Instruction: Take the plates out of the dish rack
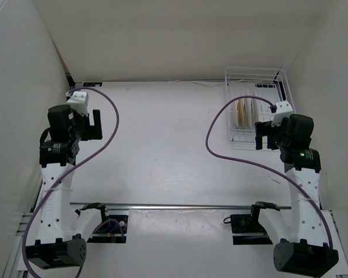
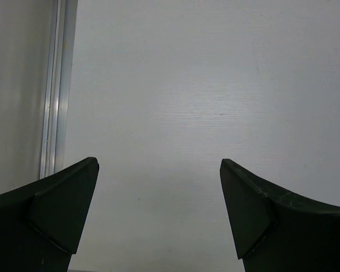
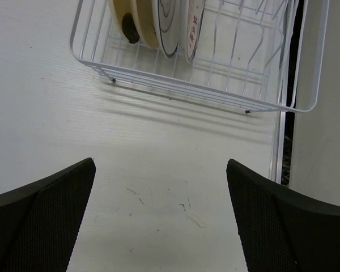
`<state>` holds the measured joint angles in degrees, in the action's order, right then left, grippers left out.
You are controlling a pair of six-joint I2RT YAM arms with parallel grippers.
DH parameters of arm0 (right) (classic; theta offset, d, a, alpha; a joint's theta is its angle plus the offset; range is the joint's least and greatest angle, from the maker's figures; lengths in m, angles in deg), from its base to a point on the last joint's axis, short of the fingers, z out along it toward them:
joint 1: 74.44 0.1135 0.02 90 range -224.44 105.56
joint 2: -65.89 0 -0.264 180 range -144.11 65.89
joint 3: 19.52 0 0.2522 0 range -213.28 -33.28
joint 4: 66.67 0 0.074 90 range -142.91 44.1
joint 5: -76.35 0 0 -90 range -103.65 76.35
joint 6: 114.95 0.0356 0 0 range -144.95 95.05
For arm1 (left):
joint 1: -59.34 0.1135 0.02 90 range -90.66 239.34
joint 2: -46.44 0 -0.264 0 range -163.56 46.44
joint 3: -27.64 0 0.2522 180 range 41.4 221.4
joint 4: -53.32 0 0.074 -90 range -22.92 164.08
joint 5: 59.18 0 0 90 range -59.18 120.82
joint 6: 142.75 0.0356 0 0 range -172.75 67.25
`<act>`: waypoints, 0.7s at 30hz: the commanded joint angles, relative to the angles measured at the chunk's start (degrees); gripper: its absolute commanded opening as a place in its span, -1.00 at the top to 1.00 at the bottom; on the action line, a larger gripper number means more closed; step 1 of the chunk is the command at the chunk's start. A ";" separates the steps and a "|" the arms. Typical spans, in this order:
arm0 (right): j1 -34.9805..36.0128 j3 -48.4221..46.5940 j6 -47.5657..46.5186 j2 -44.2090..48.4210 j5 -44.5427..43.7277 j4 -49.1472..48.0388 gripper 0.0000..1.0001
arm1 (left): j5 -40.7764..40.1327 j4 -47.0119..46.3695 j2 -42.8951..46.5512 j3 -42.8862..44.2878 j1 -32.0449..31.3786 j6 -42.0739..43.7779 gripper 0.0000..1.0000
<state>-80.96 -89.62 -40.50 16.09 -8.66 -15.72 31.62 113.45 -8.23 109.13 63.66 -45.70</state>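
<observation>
The white wire dish rack (image 1: 280,87) (image 3: 232,99) stands at the table's far right corner. Four plates stand upright on edge in its left part (image 1: 243,113): a beige plate with a dark patch (image 3: 131,20), another beige plate, a white plate with dark rings (image 3: 165,25) and a plate with red-orange marks (image 3: 194,28). My right gripper (image 1: 265,134) (image 3: 160,212) hangs open over bare table just in front of the rack, nothing between its fingers. At the far left, my left gripper (image 1: 88,125) (image 2: 158,212) is open and empty above bare tabletop.
White walls close in the table on the left, back and right. A metal rail (image 2: 55,90) runs along the left wall's foot, another beside the rack (image 3: 276,153). Purple cables (image 1: 113,119) loop from both wrists. A crossbar (image 1: 180,206) lies at the near edge.
</observation>
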 commanded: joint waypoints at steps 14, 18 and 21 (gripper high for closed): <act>-0.16 -21.58 3.86 -17.31 -8.95 -6.08 -0.99 | 2.10 -0.58 1.42 5.23 1.75 3.15 -0.99; -0.16 -29.96 4.38 -24.10 -7.54 -5.55 -0.99 | 3.41 -0.58 -0.69 6.46 1.75 3.15 -0.99; -0.16 -30.59 5.00 -27.80 -8.59 -7.65 -0.80 | 3.42 -0.58 -3.06 7.07 1.75 3.15 -0.99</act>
<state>-80.96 -118.07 -37.39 -9.81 -15.61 -20.85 33.56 112.99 -9.24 114.40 65.19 -43.06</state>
